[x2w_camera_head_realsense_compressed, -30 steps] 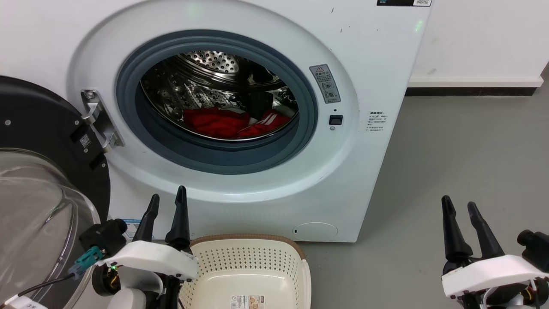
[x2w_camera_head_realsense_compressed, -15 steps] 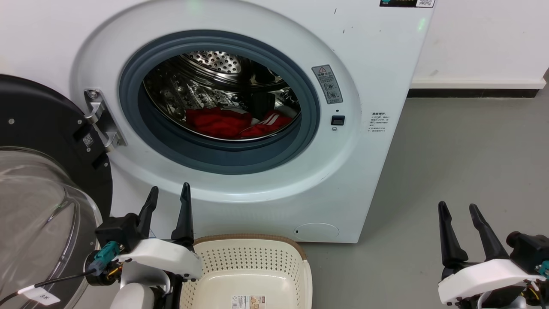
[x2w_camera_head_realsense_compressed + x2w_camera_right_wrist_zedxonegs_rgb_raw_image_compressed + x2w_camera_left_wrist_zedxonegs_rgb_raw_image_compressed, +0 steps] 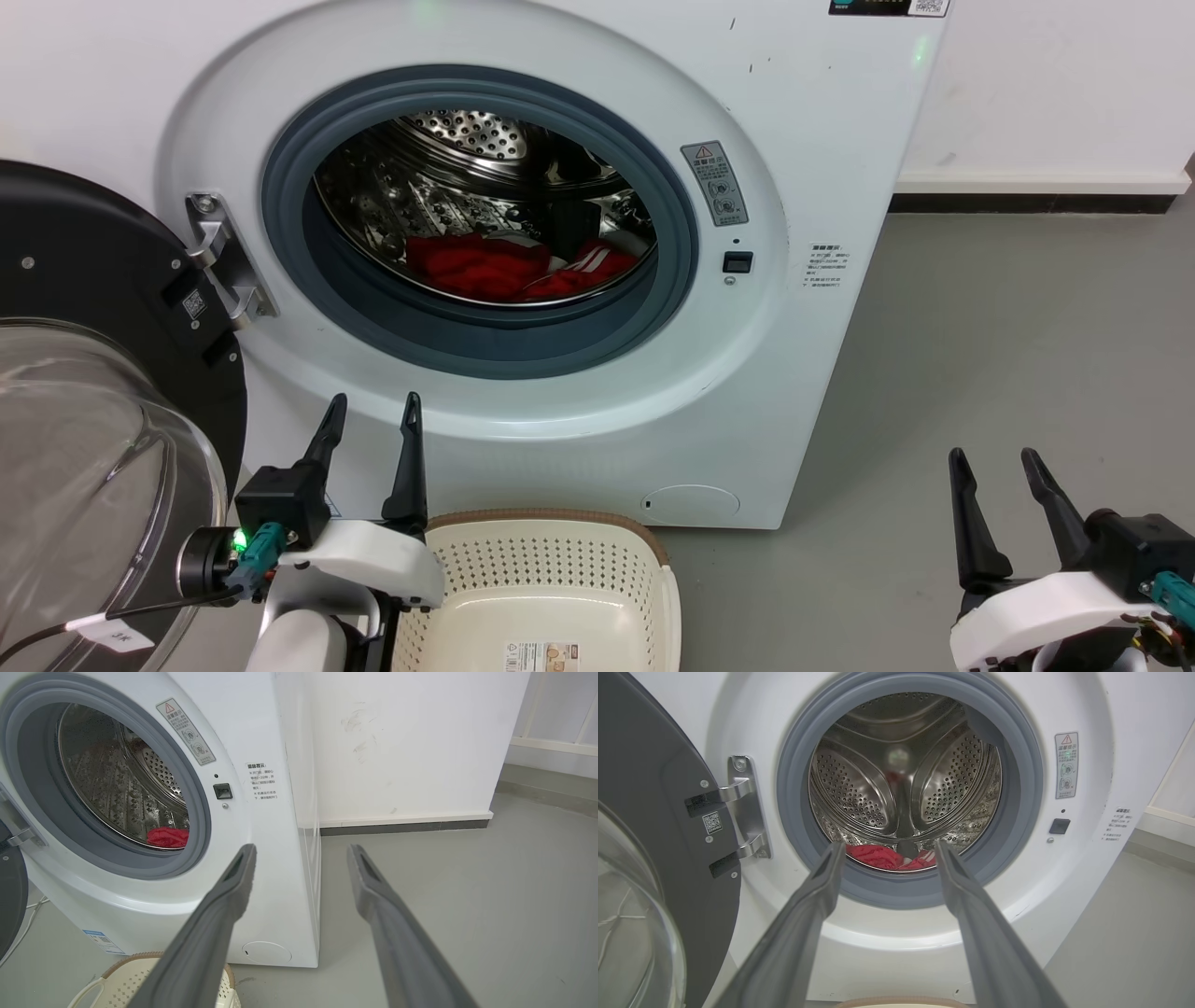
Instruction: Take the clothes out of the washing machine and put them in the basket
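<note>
Smooth grey floor (image 3: 980, 392) carries everything; bare stretch from 3 to 5 o'clock in head view. Large white front-loading washing machine (image 3: 579, 467) stands on it at 12 o'clock. Cream perforated plastic laundry basket with brown woven-look rim (image 3: 546, 571) sits on floor at 6 o'clock, just before washer's base. Thin white cable (image 3: 29, 913) lies on floor at 9 o'clock in right wrist view. Shiny perforated steel drum (image 3: 448, 177) carries bright red garment with white stripes (image 3: 485, 266) at drum's 6 o'clock.

Bright even light, glints on the drum (image 3: 411, 201), wide-angle edge bowing
</note>
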Controlling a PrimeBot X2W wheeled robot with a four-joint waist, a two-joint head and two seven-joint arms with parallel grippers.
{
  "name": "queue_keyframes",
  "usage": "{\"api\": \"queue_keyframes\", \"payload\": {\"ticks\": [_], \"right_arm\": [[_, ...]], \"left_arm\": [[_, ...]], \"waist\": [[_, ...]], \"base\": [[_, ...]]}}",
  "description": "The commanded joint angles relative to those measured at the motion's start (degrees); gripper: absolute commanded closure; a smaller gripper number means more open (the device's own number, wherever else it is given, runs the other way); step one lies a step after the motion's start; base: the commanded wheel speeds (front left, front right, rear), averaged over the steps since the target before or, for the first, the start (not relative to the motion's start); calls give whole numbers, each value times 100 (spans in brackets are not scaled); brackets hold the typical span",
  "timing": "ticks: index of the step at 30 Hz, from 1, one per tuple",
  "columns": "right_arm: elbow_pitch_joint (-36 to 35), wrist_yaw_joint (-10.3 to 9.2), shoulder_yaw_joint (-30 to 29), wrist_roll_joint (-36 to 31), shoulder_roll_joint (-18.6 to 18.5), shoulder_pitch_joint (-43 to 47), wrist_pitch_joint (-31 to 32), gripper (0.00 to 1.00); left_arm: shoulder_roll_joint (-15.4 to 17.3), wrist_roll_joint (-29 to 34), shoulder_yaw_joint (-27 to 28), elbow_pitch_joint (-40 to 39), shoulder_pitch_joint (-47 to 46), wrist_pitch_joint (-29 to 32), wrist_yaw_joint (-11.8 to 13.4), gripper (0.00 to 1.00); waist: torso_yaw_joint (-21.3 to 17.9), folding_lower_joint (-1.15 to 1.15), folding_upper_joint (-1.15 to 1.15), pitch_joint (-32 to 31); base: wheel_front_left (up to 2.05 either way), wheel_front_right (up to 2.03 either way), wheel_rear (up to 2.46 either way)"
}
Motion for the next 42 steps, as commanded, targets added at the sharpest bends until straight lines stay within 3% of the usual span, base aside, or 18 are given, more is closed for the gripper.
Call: {"api": "queue_keyframes", "payload": {"ticks": [1, 29, 42], "right_arm": [[-35, -2, -2, -101, -27, 7, -30, 0], [119, -2, -15, -992, -27, 65, -239, 0], [206, -2, -22, -921, -26, 16, -252, 0]], "left_arm": [[44, 129, -18, -15, -95, -58, 33, 0], [-47, 991, 31, 206, -118, -344, -13, 0], [-109, 1008, 110, 290, -136, -336, -92, 0]], "waist": [[1, 0, 0, 0], [33, 0, 0, 18], [39, 0, 0, 30]], "base": [[0, 0, 0], [0, 0, 0], [0, 0, 0]]}}
